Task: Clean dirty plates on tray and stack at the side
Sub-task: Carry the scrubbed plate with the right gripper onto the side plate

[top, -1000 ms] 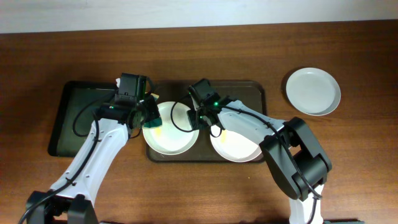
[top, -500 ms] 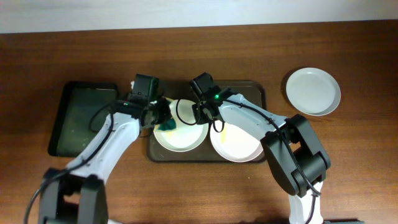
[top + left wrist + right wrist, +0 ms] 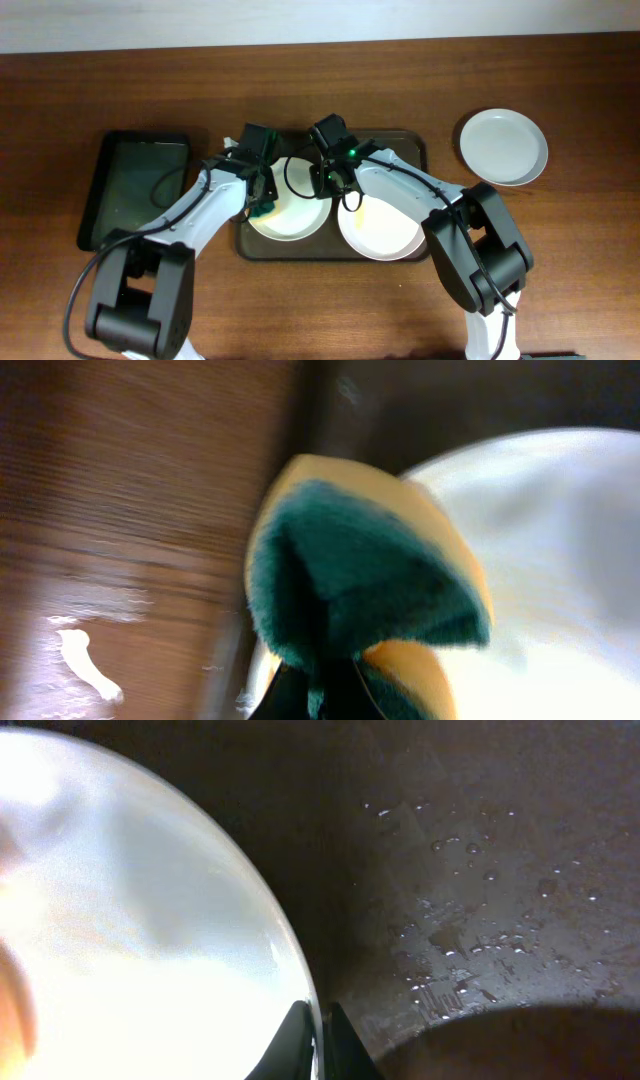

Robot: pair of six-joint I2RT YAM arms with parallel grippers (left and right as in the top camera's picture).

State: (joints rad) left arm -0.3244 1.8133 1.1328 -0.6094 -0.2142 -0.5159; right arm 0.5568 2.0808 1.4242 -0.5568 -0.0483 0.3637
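Two white plates lie on the dark brown tray: the left plate and the right plate. A third plate sits on the table at the far right. My left gripper is shut on a green and yellow sponge and presses it on the left plate's left edge. My right gripper is shut on the rim of the left plate, with the tray's wet floor beside it.
A smaller black tray lies on the table at the left. The wooden table surrounds both trays. My two grippers are close together over the brown tray.
My left gripper has moved right from the black tray's side onto the left plate with the sponge. The left plate has shifted slightly right under my right gripper's hold.
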